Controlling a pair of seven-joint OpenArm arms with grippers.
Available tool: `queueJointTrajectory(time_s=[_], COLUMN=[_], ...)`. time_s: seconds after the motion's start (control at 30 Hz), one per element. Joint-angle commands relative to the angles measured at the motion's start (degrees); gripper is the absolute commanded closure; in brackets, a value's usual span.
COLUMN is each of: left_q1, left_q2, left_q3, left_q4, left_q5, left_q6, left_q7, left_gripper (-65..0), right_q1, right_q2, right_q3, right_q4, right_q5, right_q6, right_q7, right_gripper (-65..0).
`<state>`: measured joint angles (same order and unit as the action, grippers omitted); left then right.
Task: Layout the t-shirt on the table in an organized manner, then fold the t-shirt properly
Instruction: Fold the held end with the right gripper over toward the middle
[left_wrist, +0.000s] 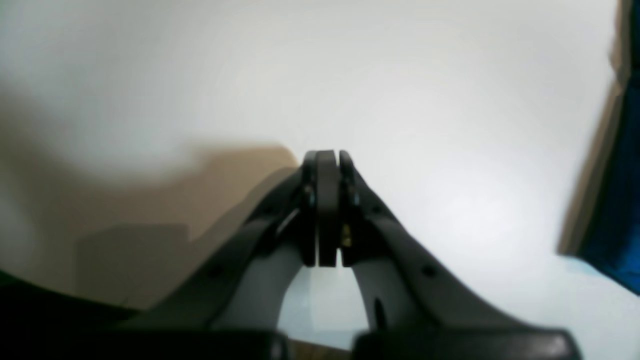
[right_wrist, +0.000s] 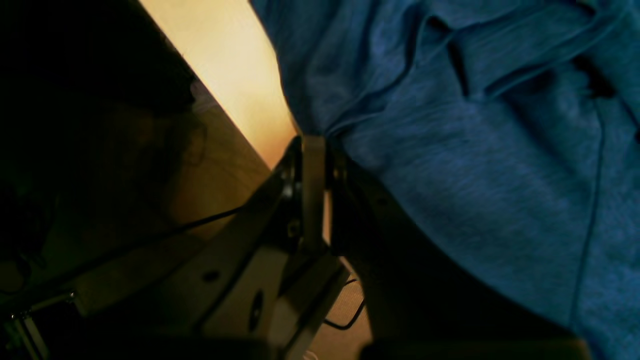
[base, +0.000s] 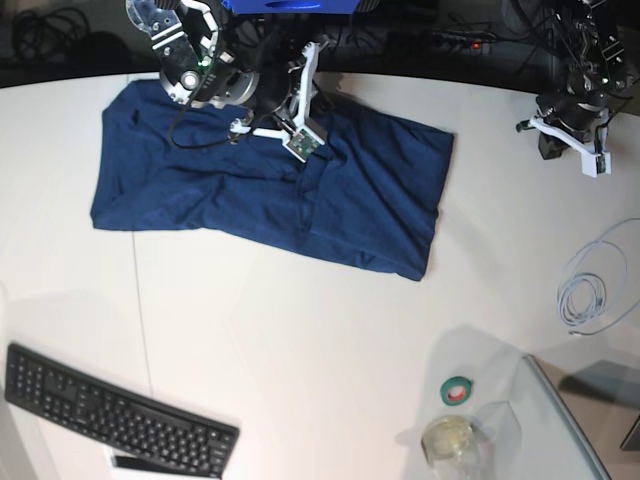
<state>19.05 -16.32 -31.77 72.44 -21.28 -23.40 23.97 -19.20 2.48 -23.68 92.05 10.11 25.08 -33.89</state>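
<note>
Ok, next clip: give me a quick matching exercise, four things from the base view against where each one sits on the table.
Things:
1. t-shirt
2. keyboard
3. tape roll
4. coiled cable

Places:
A. near left corner
B. right edge, mid-depth
C. far half, spread out
D. near side, right of centre, beside a glass jar

Pairs: 1-C, 2-A, 3-D, 4-B

T-shirt (base: 270, 190) flat on table (base: 320, 320)
</note>
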Motion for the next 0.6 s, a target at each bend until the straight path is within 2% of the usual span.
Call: queueJointTrajectory(time_s=[0.0,0.1,0.2,0.33,0.43,0.57], left_q1=[-0.10,-0.10,-0.10,-0.10,-0.10,-0.19], left_q2=[-0.96,-0.96,-0.96,-0.96,-0.96,-0.69], left_q3=[-0.36,-0.36,-0.36,-0.36,-0.89,-5.46], left_q4=[0.74,0.74,0.74,0.74,0.74,0.74], left_q5=[-0.57,0.40,4.97,8.40,8.57,8.75], left_q6=[-0.12,-0.12,-0.12,-0.12,-0.12,-0.12], left_q7=[-1.07,-1.07,-1.07,-1.15,-1.15,-1.15], left_gripper=[0.0,0.0,0.0,0.0,0.0,0.0], right_q1=[0.17,0.78,0.87,-0.18,0.96,7.03], right_q2=[-0.33,-0.50,-0.59,-0.33,-0.33,-0.77], right_q3=[-0.10,2.10,3.77,5.00,5.00,4.82], right_q4=[0.13,-1.46,-1.46,3.11,7.16,7.25], right_q5=[0.66,0.66,0.66,0.66,0.66,0.66], right_q6=[0.46,0.46,0.46,0.46,0.46,0.46], right_q7=[0.97,1.05,0.70,0.35,-2.64,-4.48], right_gripper=[-0.9,-1.7,-4.5,-22.2,-34.7,-36.8])
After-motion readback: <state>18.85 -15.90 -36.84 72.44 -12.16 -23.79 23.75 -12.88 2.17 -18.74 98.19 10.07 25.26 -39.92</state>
